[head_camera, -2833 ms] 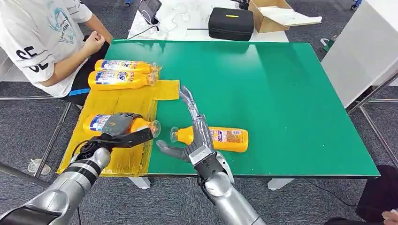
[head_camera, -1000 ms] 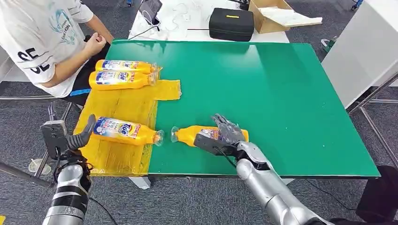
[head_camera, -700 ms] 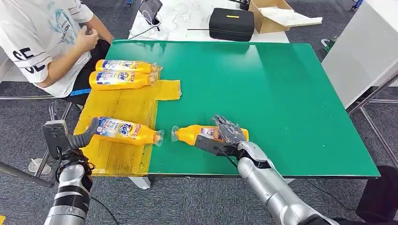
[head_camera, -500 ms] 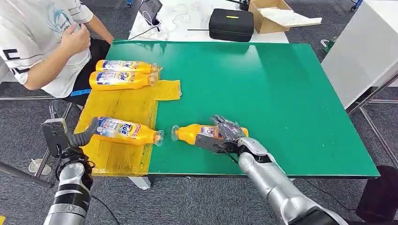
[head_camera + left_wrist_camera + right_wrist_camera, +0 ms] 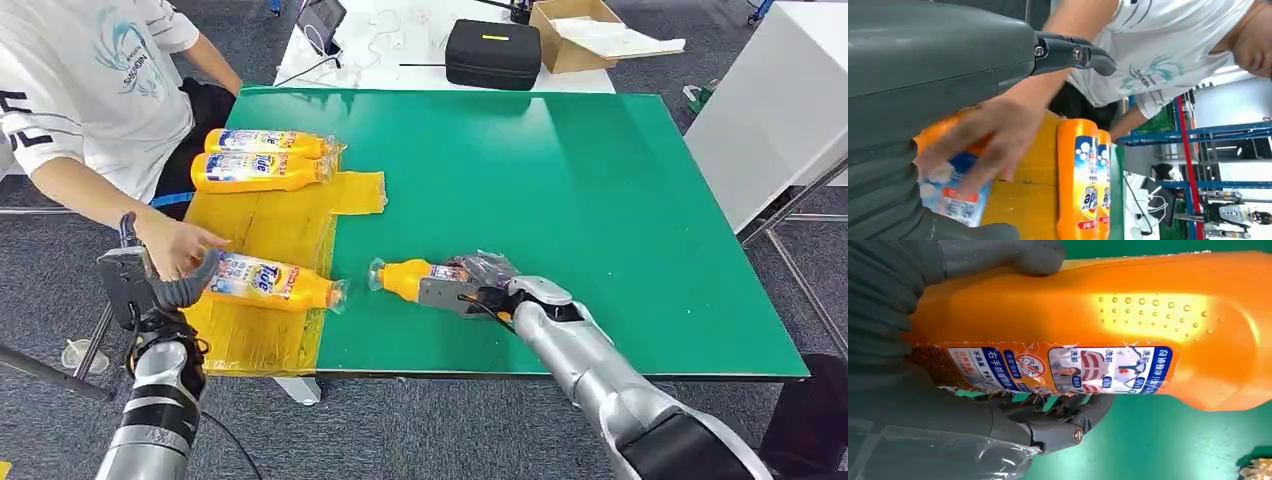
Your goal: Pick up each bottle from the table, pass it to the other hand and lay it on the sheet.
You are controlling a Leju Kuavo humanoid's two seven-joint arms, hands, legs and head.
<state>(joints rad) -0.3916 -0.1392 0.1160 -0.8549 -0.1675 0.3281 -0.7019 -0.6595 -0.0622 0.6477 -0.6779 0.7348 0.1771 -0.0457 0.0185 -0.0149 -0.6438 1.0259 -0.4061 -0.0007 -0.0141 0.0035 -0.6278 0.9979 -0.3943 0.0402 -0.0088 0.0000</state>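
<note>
1. Gripping an orange bottle [image 5: 420, 277] at the near edge of the green table [image 5: 600, 220]: right hand [image 5: 478, 290] is wrapped round its body, thumb on one side, dark fingers [image 5: 1068, 415] curled under the label on the other; the bottle lies roughly flat, clear cap pointing toward the robot's left
2. Right wrist view confirms the hold: thumb pressed on the orange shoulder, fingers tucked beneath the torn label, green surface under them
3. Left hand [image 5: 165, 290] sits off the table's near-left corner, beside the yellow sheet [image 5: 270, 225]; thumb sticks up, nothing in it, fingers apart as far as I can tell
4. A third bottle [image 5: 270, 282] lies on the sheet's near part, cap toward the table centre, just left of the gripped one but apart from it
5. A person's hand [image 5: 185, 245] reaches over that bottle's base end, between it and the left hand; contact unclear, blurred in the left wrist view
6. Two more bottles [image 5: 262, 157] lie side by side, touching, at the sheet's far end, caps pointing right
7. Person in a white printed t-shirt [image 5: 90, 70] sits at the table's far-left corner
8. Beyond the green table: black case [image 5: 492, 50] and open cardboard box [image 5: 585, 30] on a white surface
</note>
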